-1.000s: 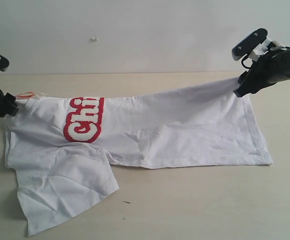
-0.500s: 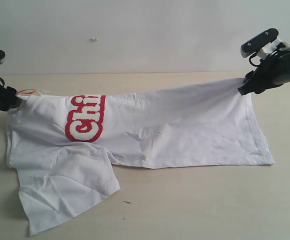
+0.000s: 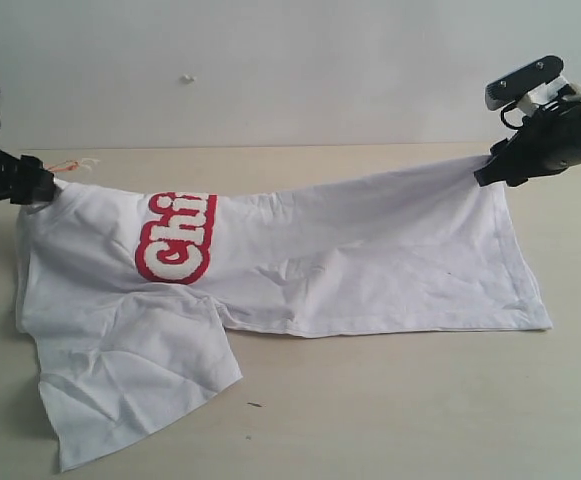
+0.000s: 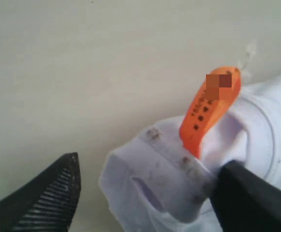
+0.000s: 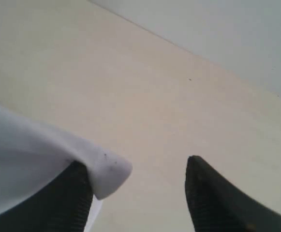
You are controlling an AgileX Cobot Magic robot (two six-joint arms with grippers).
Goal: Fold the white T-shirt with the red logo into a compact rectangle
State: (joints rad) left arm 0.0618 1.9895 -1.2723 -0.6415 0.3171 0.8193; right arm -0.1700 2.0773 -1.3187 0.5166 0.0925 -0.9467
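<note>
Tee: white T-shirt [image 3: 370, 260] spread mid surface [image 3: 390, 410], sleeve nr front edge, open room front-right | left gripper [image 3: 42, 187] jaws apart, collar hooked on one finger | right gripper [image 3: 486, 175] apart, hem draped over finger | vs earlier: collar end higher

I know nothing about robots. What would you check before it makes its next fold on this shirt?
1. Left claw gripping collar: not ok, it stands open and cloth touches one side only.
2. Right claw gripping hem: not ok, cloth merely draped over one side.
3. Shirt top edge stretched between claws: ok.
4. Near sleeve flat: not ok, rumpled.
5. Red lettering fully showing: not ok, only part visible.
</note>
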